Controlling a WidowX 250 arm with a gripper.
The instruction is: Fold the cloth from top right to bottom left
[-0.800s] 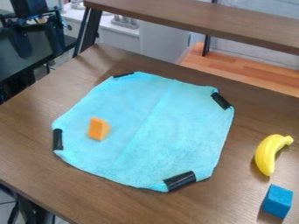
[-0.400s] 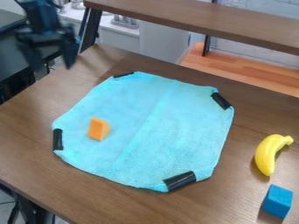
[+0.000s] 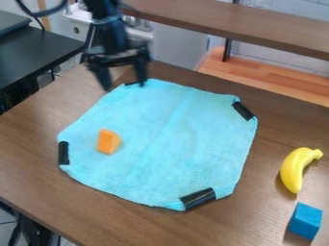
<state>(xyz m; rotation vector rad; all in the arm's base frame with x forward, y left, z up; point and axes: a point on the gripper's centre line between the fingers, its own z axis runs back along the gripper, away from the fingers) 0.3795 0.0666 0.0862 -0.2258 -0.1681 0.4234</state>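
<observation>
Brown wood grain is running across the counter [image 3: 38, 125], and a raised board [image 3: 257, 26] is spanning the space behind it. On the counter the light-blue cloth [image 3: 173, 144] is lying spread out and unfolded, with black strips [image 3: 198, 198] marking its four corners. An orange wedge [image 3: 108, 142] is sitting on the cloth, toward the left side of the view. Off the cloth, at the right of the view, a yellow banana [image 3: 296, 168] is resting near a blue block [image 3: 305, 222]. The black gripper [image 3: 124, 86] is hanging by the cloth's upper-left corner as seen, its two fingers standing wide apart with nothing between them.
</observation>
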